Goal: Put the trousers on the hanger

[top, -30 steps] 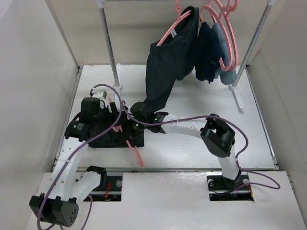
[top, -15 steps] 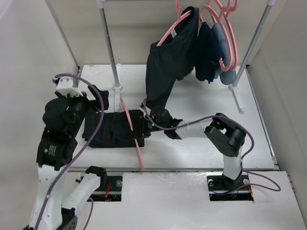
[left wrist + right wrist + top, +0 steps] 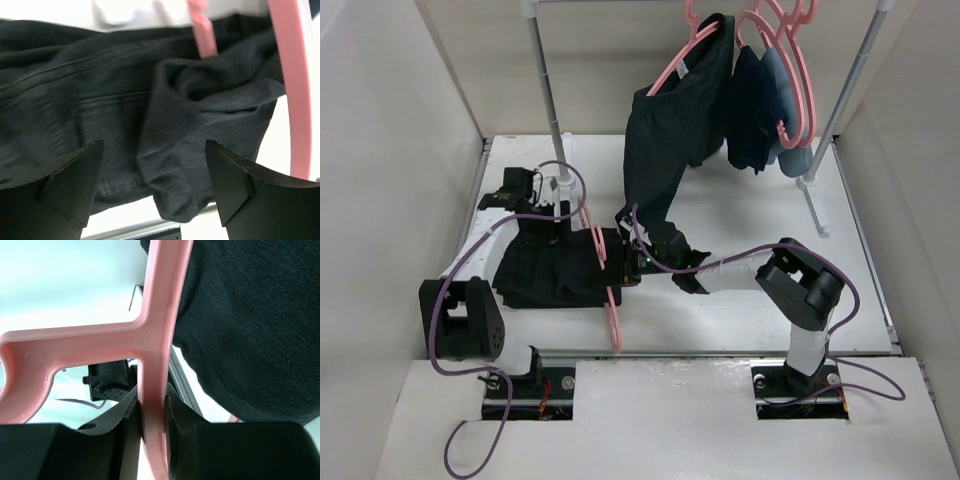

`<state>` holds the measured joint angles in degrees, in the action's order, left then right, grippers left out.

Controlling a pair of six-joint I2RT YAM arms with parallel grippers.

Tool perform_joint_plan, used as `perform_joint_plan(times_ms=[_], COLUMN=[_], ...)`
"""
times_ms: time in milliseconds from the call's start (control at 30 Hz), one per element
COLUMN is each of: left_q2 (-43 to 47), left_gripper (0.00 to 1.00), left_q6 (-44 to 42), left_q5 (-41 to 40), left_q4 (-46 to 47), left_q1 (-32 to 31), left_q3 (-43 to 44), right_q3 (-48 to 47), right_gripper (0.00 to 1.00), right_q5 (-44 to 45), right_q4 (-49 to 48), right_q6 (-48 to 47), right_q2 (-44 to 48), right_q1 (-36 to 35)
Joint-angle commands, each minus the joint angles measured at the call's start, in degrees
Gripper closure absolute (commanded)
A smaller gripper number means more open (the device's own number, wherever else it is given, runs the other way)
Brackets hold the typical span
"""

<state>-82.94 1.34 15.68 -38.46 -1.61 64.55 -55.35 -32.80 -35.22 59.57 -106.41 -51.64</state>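
From above, the trousers (image 3: 552,270) lie bunched flat on the desk (image 3: 750,210), toward 9 o'clock from its middle. The hanger (image 3: 612,315) lies along their 3 o'clock edge, running from 12 to 6, and part of it is covered by cloth. The right jaws reach in from 3 o'clock and meet the hanger at that edge. The left jaws hang over the trousers' 12 o'clock corner, and a purple cable (image 3: 570,185) loops above them. At 12 to 1 o'clock stands a rack (two pale poles). A long dark garment (image 3: 675,125) hangs from it on another pink hanger, and its lower end dangles just beyond the right wrist. Navy (image 3: 750,110) and pale-blue (image 3: 792,105) clothes hang beside it.

In the left wrist view, the jaws stand released, wide apart, with nothing between them. Rumpled black trousers (image 3: 100,110) fill the view below, and the hanger's pink bar (image 3: 290,90) runs along at 3 o'clock.

In the right wrist view, the jaws are clenched on a straight pink limb of the hanger (image 3: 155,340). Dark cloth (image 3: 245,330) crowds in at 2 o'clock. It is probably the trousers, though this close view does not settle it.
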Motion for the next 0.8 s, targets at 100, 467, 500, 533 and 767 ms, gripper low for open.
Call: perform_joint_plan(times_ms=[100,467,500,533,767], left_q2=[-7.06,-11.64,-9.37,-8.22,3.30], left_gripper=[0.27,1.00,1.00,1.00,1.00], left_q6=[-9.25,-13.02,-14.34,-17.66,-25.15], left_q5=[8.30,7.07,7.95,9.53,0.17], left_q4=[-3.91,-8.37,-10.82,-13.63,-26.67], left_q1=[-5.68,-3.67,-3.67,-3.67,-7.35], left_q3=[3.30,6.36,8.46,14.23,27.47], right_q3=[-0.28,2.43,3.31,4.10,4.82], right_gripper=[1.00,1.00,1.00,1.00,1.00], right_q5=[1.24,4.93,5.89,7.03,15.56], right_q4=[-6.00,-4.94,-4.42,-4.42,-3.10], right_q6=[-0.33,0.45,1.50,2.03,5.12], right_q2=[3.05,5.42,6.82,7.61,8.60], right_q1=[0.75,1.28,1.80,1.80,1.80])
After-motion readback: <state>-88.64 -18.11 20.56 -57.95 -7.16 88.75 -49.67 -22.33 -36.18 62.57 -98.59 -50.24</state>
